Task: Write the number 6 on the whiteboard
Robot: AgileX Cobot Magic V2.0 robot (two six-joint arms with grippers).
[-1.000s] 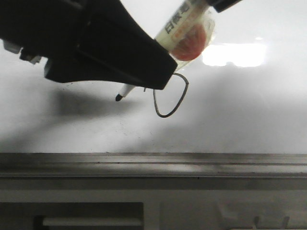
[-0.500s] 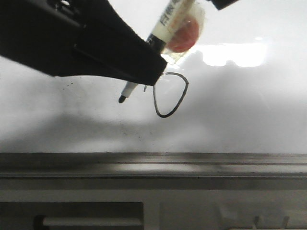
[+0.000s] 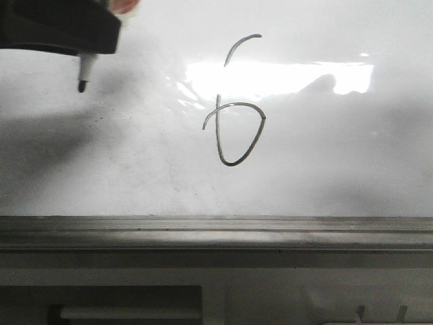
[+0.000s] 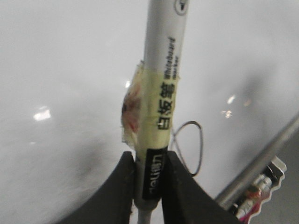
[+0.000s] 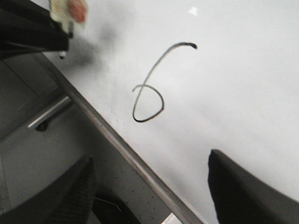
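sitting mid whiteboard (image 3: pixel 325 176), the number 6 (image 3: pixel 233 115) is a curved stem w/ pointed loop. left pincer (image 4: pixel 148 179) pinches a marker (image 4: pixel 161 93), tip off to the 6's left. right pincer (image 5: pixel 149 186) spread, holding nothing.

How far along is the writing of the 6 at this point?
Done: the 6 is on the whiteboard, curved stem above, closed loop below. In hand: the left gripper clamps the marker, its tip off to the left of the figure. The right gripper is open and empty. Left: apparently nothing but parking the marker.
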